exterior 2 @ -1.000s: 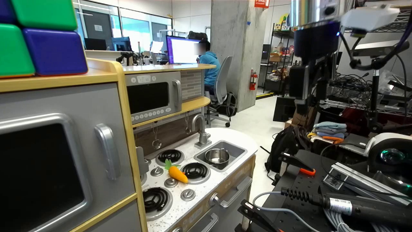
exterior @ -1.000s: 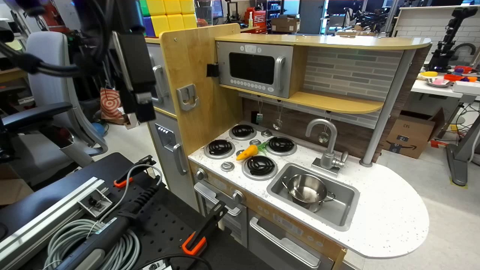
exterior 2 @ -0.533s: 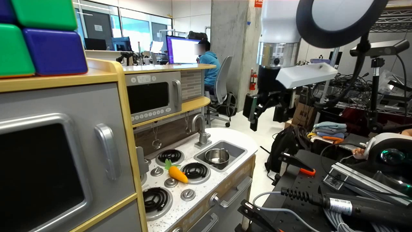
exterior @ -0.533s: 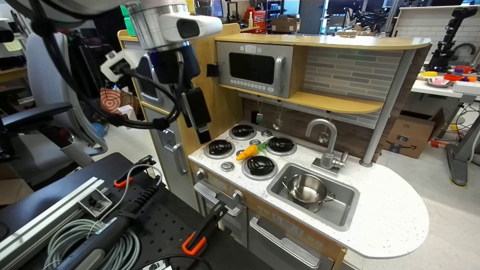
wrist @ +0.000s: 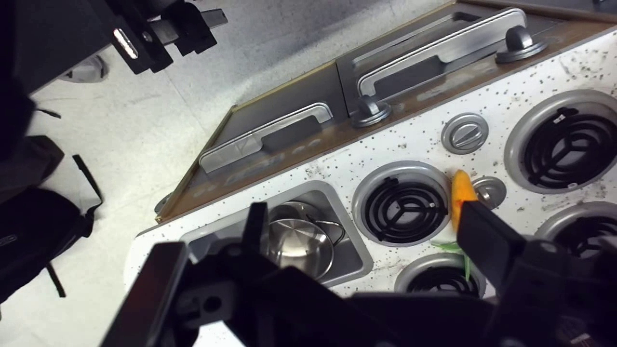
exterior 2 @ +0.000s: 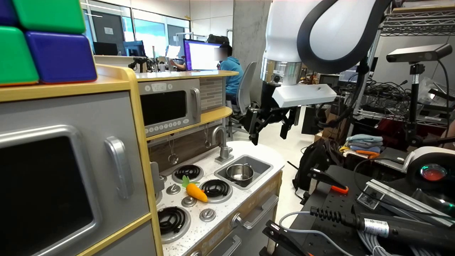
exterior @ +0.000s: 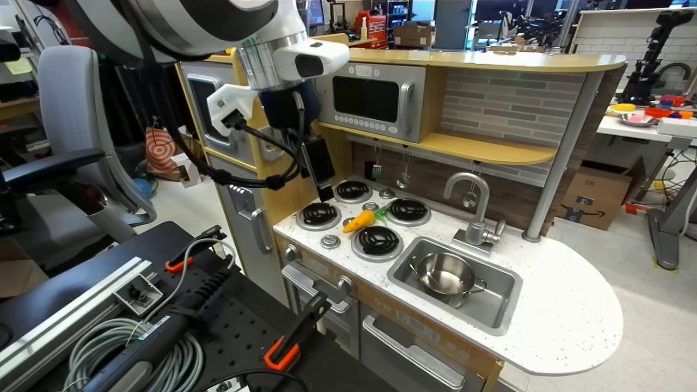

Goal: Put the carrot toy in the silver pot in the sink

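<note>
Hovering with the gripper (exterior 2: 269,137) wide and empty, well apart from the carrot (exterior: 359,221) among burners (exterior: 377,243) left of the sink (exterior: 493,307) and its pot (exterior: 445,275) in both exterior views, seemed to risk striking a nearby knob (exterior 2: 188,202) and rolling the carrot if lowered off-centre.

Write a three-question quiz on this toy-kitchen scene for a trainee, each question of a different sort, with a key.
1. True or false: The black two-fingered gripper is open.
2. Fill in: The shiny round silver metal pot stands in the grey rectangular ____.
3. Choose: The orange toy carrot with green leaves lies A, in the pot; B, among the black coil burners; C, in the gripper.

Key: 1, true; 2, sink; 3, B.
</note>
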Controlling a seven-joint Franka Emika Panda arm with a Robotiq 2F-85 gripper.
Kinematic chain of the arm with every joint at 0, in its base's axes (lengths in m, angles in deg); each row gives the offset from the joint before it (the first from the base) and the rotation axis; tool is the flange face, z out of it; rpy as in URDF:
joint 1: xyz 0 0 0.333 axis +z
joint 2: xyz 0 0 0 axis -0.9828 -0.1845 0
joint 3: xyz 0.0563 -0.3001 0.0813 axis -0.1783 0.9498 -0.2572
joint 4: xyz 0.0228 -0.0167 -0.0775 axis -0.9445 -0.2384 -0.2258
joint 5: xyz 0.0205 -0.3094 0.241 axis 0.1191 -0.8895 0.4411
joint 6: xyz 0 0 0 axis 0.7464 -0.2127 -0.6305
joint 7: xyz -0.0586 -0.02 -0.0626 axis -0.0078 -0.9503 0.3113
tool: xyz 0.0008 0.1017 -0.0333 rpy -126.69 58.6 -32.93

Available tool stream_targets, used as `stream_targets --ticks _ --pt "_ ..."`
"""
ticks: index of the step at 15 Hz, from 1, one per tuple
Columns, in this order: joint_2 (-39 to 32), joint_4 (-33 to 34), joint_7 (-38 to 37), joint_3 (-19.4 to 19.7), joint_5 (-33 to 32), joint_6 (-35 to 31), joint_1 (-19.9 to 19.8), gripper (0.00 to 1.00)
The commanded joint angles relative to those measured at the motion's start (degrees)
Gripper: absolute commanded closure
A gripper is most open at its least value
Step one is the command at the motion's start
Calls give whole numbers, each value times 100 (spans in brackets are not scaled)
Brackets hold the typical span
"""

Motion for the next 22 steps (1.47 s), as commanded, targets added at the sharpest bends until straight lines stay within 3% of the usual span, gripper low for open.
stream_targets --ticks 1,3,5,8,10,11,14,17,20,22 --pt "19 -67 -246 362 -189 -161 326 0" --pt "-252 47 -1287 324 -973 -543 223 0" --pt "-716 467 -2148 548 -1709 -505 409 0" --pt "-1672 1225 -3469 951 -2600 -1099 719 0" --pt "-2312 1827 -4213 1235 -3099 -1129 1027 0" --pt "-2643 2143 -4225 1219 -2997 -818 1109 0" --pt "-3593 3056 -3285 457 -1850 347 731 0" --pt "-4264 4040 -1958 628 -602 1515 1168 0" --pt "-4657 5015 -833 834 -186 2611 1447 0" --pt "-4697 5273 -1161 1111 -118 2173 1640 0"
